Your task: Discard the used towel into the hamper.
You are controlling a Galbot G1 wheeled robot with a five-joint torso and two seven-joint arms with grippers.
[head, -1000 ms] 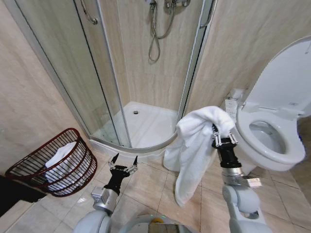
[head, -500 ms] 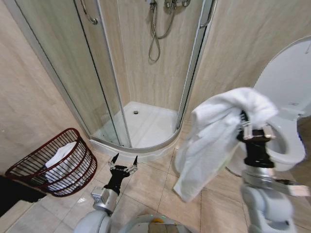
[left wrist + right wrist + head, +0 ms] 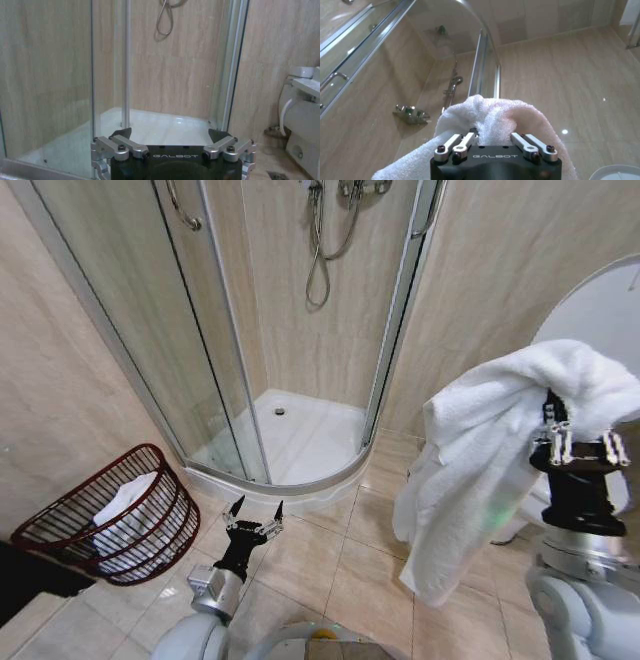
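right hand [image 3: 578,442]: raised at the right of the head view, fingers pointing up, closed on a fold of the towel [image 3: 480,450]. Right wrist view shows the same pinch [image 3: 495,139], with the towel [image 3: 490,118] bunched up between the fingers.
towel: white terry, draped over the top of the right hand. Most of it hangs down on the side toward the robot's left. Lower edge is off the floor [image 3: 340,565].
left hand [image 3: 254,512]: low, in front of the robot, pointing at the shower stall [image 3: 290,360]. Fingers spread apart, nothing between them. Left wrist view confirms it [image 3: 170,134]: both fingertips apart, facing the glass door [image 3: 50,75] and shower tray [image 3: 160,127].
hamper [image 3: 105,515]: on the floor at the robot's left, against the wall, just beside the shower's curved glass. Dark red wire, upright so the mouth faces up. White cloth [image 3: 125,505] already lies inside.
towel vs hamper: well apart, on opposite sides of the head view, with the left hand between them.
toilet [image 3: 600,310]: behind the right hand, lid up, mostly hidden by the towel.
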